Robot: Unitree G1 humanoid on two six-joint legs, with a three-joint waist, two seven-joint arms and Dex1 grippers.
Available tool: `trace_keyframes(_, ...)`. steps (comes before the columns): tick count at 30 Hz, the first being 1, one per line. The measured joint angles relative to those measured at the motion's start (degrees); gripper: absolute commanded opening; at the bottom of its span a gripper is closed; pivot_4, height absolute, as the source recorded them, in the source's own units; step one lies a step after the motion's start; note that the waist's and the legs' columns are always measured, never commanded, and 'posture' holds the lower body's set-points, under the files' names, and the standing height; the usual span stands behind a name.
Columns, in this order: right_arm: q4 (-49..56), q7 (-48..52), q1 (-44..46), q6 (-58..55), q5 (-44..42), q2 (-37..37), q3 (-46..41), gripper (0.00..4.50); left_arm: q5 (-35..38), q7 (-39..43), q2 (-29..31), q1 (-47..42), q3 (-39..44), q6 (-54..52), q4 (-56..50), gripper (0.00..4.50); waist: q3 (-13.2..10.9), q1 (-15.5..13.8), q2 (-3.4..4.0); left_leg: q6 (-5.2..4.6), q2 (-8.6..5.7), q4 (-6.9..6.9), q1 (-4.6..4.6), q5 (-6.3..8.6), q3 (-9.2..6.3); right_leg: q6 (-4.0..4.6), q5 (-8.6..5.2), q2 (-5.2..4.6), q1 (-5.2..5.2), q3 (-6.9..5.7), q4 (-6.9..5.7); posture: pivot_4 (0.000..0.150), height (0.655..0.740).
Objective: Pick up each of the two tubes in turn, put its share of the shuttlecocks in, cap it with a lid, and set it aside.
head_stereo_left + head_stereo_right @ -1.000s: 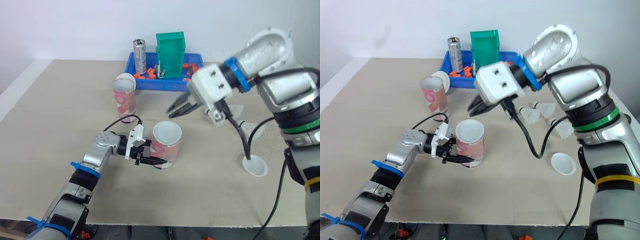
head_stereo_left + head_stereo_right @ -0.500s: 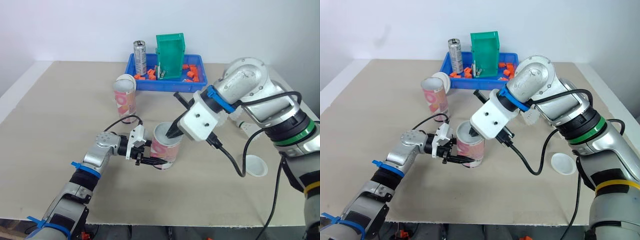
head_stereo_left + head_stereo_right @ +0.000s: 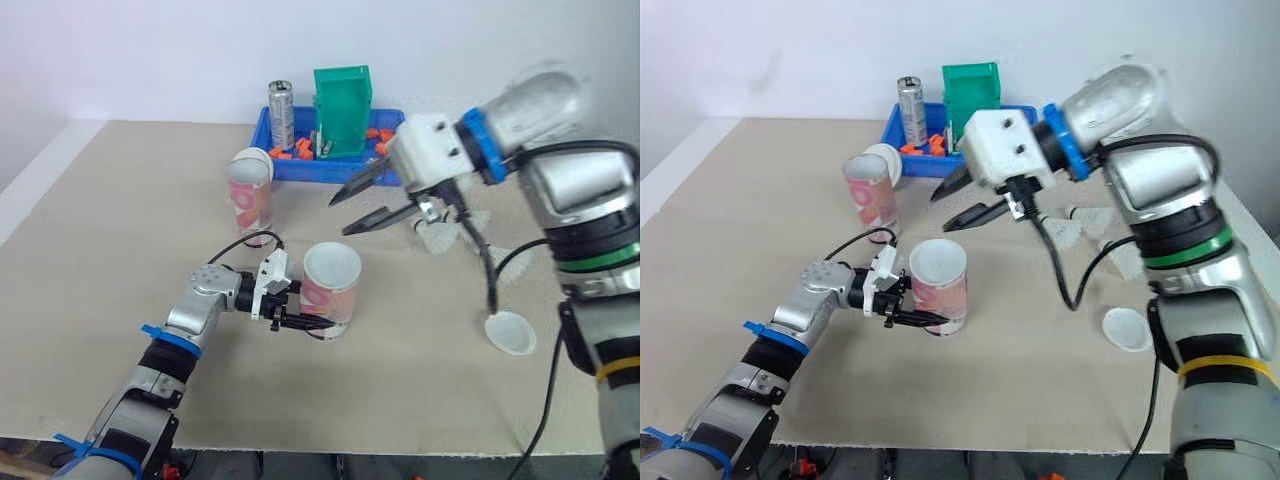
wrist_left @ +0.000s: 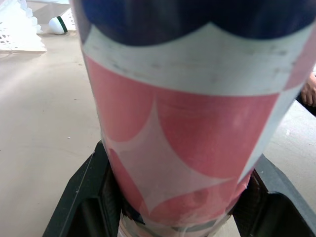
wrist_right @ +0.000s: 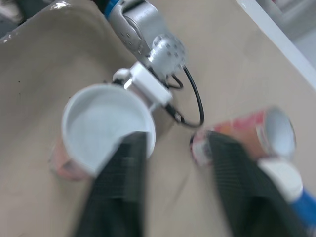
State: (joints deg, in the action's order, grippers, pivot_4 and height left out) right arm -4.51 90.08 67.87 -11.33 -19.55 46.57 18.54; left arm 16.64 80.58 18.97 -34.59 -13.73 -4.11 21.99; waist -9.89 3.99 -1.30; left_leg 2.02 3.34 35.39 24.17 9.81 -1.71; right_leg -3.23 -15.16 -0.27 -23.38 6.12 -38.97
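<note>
Above the table [image 3: 120, 200], head view, my right gripper [image 3: 340, 216], lately down in the tube [image 3: 331, 283], hangs wide and empty; left wrist view, my left gripper [image 4: 175, 212] clamps its base; right wrist view, its mouth lies open, so another shuttlecock [image 3: 1061, 233] seems due.

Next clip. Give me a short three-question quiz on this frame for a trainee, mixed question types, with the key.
1. True or false: the right gripper is shut.
2. What does the left gripper clamp? A) the metal can B) the open pink tube C) the green bin
3. Fill in: the loose white lid lies on the ___.
Key: 1 false, it is open and empty; 2 B; 3 table.
</note>
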Motion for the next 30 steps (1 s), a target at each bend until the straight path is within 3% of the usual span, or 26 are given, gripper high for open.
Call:
trace_keyframes(2, 1.44, -0.38, -3.11, -3.02, -1.47, 1.43, -2.16, 4.45, 0.09, 0.06, 0.03, 0.03, 0.12, -0.02, -0.04, 2.58, -0.05, 0.00, 0.07, 0.00, 0.00, 0.00, 0.00, 0.00, 0.00, 0.00, 0.00, 0.00, -0.01, 0.00, 0.00, 0.150, 0.7362)
trace_keyframes(5, 7.04, -3.66, -11.46, -8.38, -3.94, 4.37, -7.65, 4.49, 0.13, -0.06, -0.32, -0.05, 0.02, 0.23, 0.08, 2.58, -0.10, -0.16, 0.06, 0.01, -0.02, 0.02, 0.05, 0.01, -0.07, -0.01, -0.01, 0.00, 0.00, -0.05, 0.00, 0.150, 0.7362)
trace_keyframes(8, 12.19, -9.73, -22.74, -13.35, -4.88, 6.02, -12.51, 4.50, 0.20, -0.01, -0.28, -0.26, 0.18, -0.19, 0.40, 3.52, -0.10, -0.39, 0.06, 0.01, -0.05, 0.04, 0.06, 0.01, -0.04, -0.05, -0.02, -0.01, -0.01, 0.00, 0.00, 0.150, 0.7362)
trace_keyframes(10, 13.64, -13.38, -27.54, -15.68, -4.90, 6.00, -14.05, 4.50, 0.27, -0.07, -0.26, -0.24, 0.19, -1.26, 1.45, 4.38, -0.21, -0.20, 0.19, 0.01, -0.08, 0.03, 0.08, 0.01, 0.05, -0.12, 0.04, -0.01, -0.10, 0.12, -0.01, 0.150, 0.7362)
trace_keyframes(15, 20.71, -23.53, -39.63, -20.61, -7.20, 3.47, -21.67, 4.50, 1.45, 2.35, 0.72, -0.21, 0.54, -1.79, 0.47, 4.38, -0.27, -0.34, 0.08, 0.03, -0.06, 0.01, 0.15, 0.02, -0.07, -0.09, -0.03, 0.02, -0.10, 0.02, 0.01, 0.150, 0.7362)
trace_keyframes(19, 24.68, -28.32, -48.49, -23.30, -8.24, 1.44, -22.32, 4.50, 1.70, 4.49, 3.74, 0.62, 1.23, 0.68, -3.36, 4.38, -0.29, -0.33, 0.09, 0.04, -0.10, 0.02, 0.21, 0.05, 0.00, -0.16, -0.05, -0.03, -0.14, 0.11, 0.02, 0.150, 0.7362)
trace_keyframes(30, 29.68, -31.32, -52.54, -23.75, -9.14, -2.32, -16.75, 4.50, 8.20, 6.78, 15.72, 7.70, 8.65, -2.14, -15.66, 4.38, -0.45, -0.06, -0.17, 0.04, -0.04, 0.07, 0.18, 0.04, -0.01, 0.04, -0.12, -0.03, -0.08, 0.06, 0.04, 0.150, 0.7362)
